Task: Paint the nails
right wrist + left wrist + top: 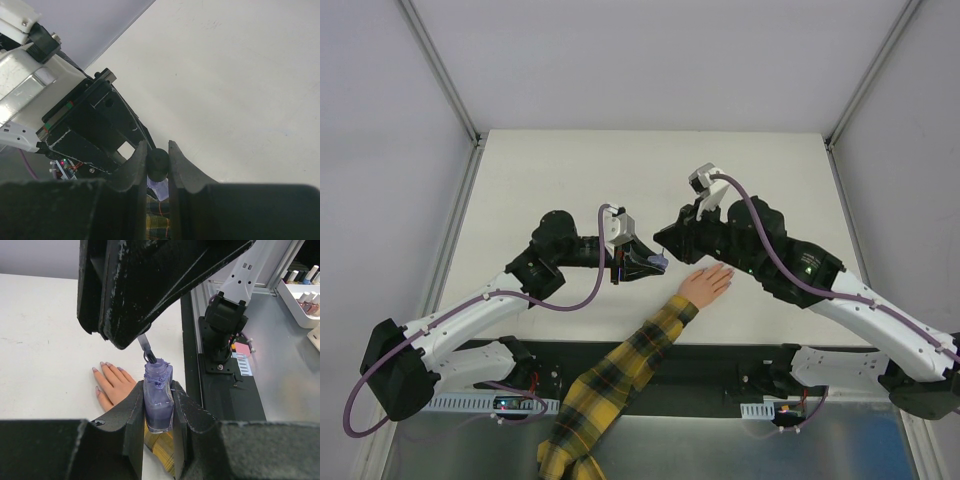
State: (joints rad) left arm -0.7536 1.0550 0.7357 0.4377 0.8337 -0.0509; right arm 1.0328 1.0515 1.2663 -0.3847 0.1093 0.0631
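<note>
A small peach hand (708, 283) with a yellow-and-black plaid sleeve (620, 375) lies palm down on the white table. In the left wrist view, its nails (102, 364) look tinted purple. My left gripper (645, 262) is shut on a small purple bottle (158, 402) and holds it upright just left of the hand. My right gripper (668, 245) is shut on the dark cap (158, 162) directly above the bottle. The cap's brush stem (146, 347) reaches down into the bottle neck. The right wrist view shows the bottle (161, 186) and sleeve (159, 212) under the cap.
A white tray of nail polish bottles (302, 290) stands off the table to the right. The right arm's base (225, 325) and a black strip (720, 360) lie along the near edge. Metal frame posts (450, 90) flank the table.
</note>
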